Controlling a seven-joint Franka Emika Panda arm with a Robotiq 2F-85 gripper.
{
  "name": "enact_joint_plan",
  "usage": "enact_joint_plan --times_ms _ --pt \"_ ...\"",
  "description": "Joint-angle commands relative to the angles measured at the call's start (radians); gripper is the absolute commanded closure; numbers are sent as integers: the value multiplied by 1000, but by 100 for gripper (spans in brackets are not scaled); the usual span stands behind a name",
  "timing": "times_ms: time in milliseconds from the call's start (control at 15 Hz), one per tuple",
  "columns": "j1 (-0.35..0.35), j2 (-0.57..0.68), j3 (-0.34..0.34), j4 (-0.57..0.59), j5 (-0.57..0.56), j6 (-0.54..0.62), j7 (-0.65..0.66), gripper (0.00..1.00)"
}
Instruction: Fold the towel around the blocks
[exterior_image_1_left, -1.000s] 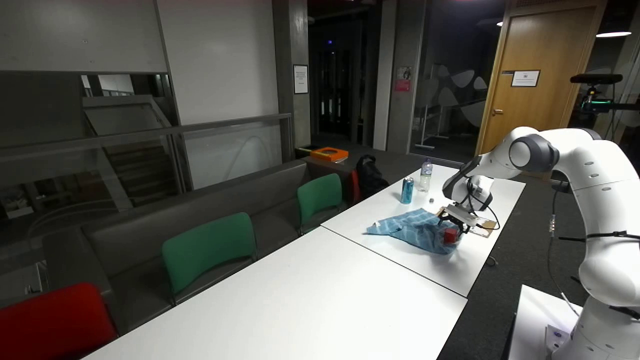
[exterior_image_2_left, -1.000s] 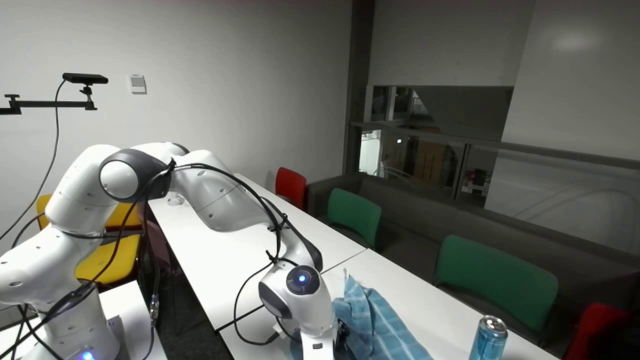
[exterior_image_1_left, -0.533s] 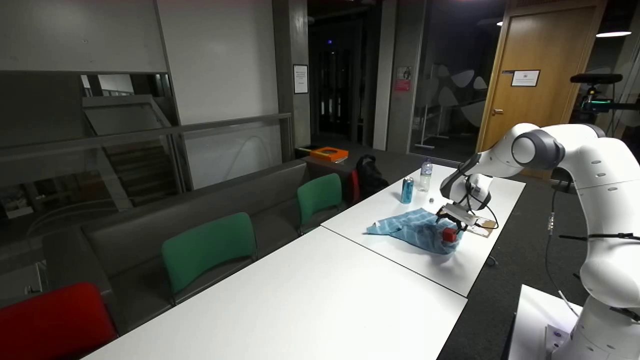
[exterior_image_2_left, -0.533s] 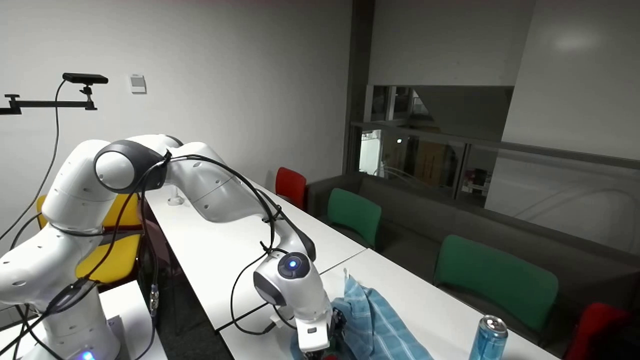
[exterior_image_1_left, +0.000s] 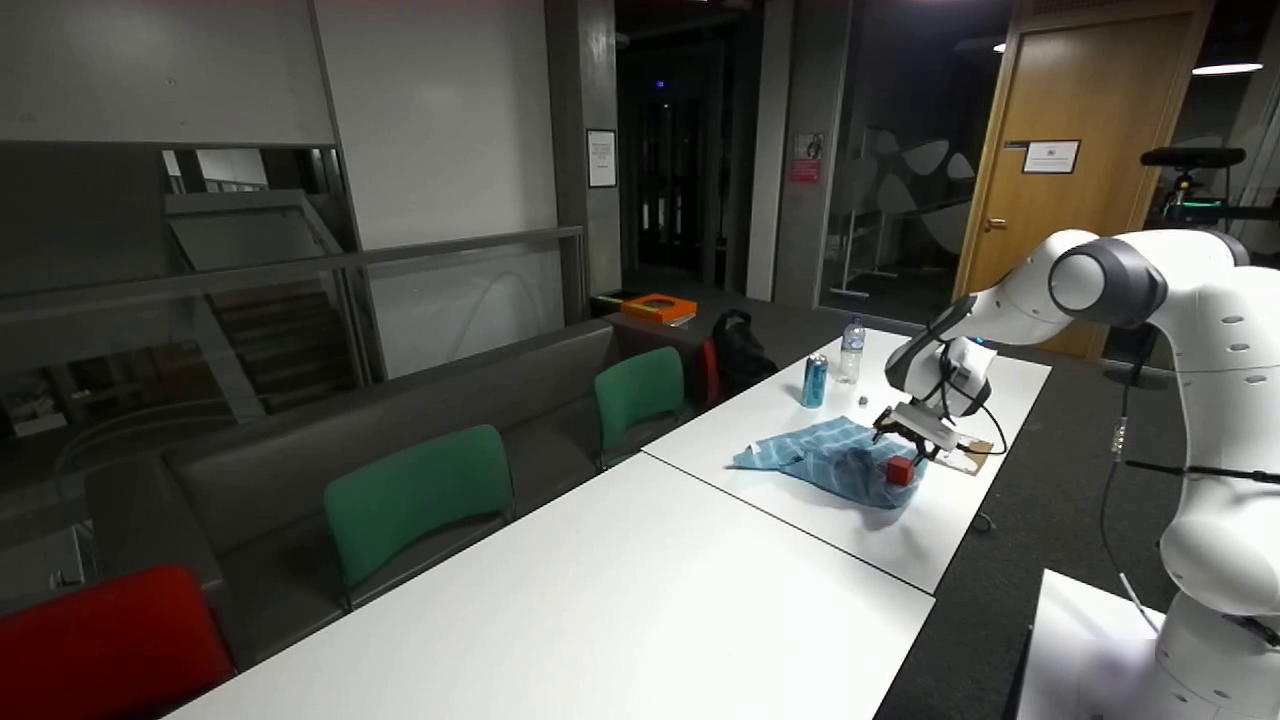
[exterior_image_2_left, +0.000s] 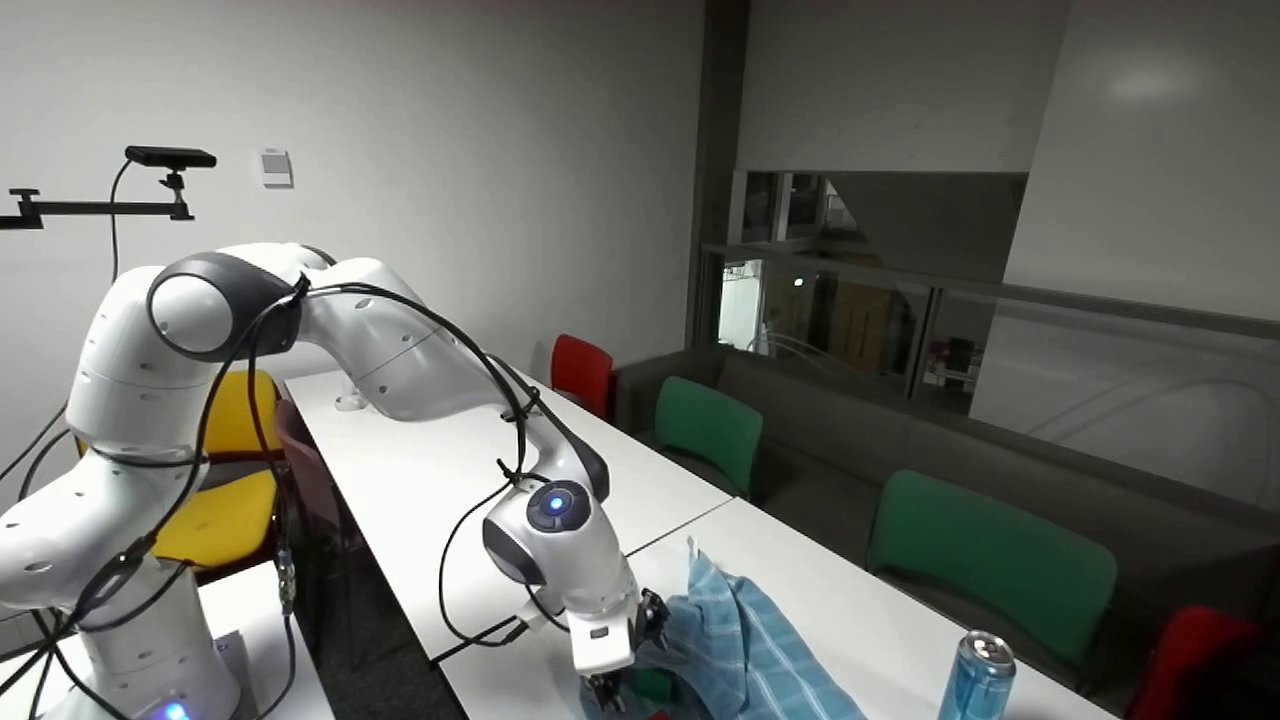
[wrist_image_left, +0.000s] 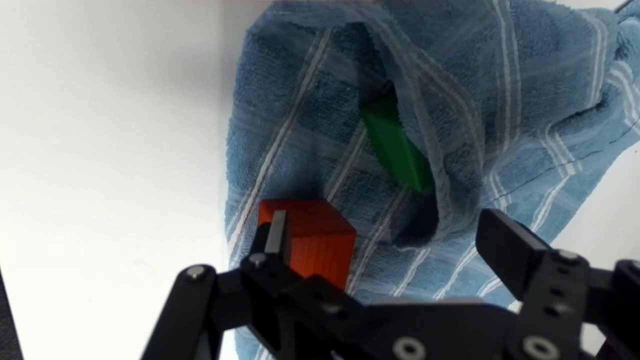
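Towel (wrist_image_left: 455, 110) on the white table (wrist_image_left: 110, 150), below the gripper (wrist_image_left: 385, 235), one flap folded over. Fingers (wrist_image_left: 505, 245) spread wide apart. Wrist view: green block (wrist_image_left: 400, 145) ahead of the gap between them, partly tucked under the flap. Red block (wrist_image_left: 320, 245) on the towel outside the flap, right by one finger; that finger hides part of it, so can't tell if they touch. Blue can (exterior_image_1_left: 815, 381) well apart from the gripper.
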Motion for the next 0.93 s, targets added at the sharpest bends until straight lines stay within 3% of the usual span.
enact_joint_plan --times_ms 0,400,867 --pt "-18 -107 37 -106 49 49 -89 0" --pt "-7 -198 71 -193 96 133 -161 0" --pt "11 -259 95 -261 72 186 -137 0"
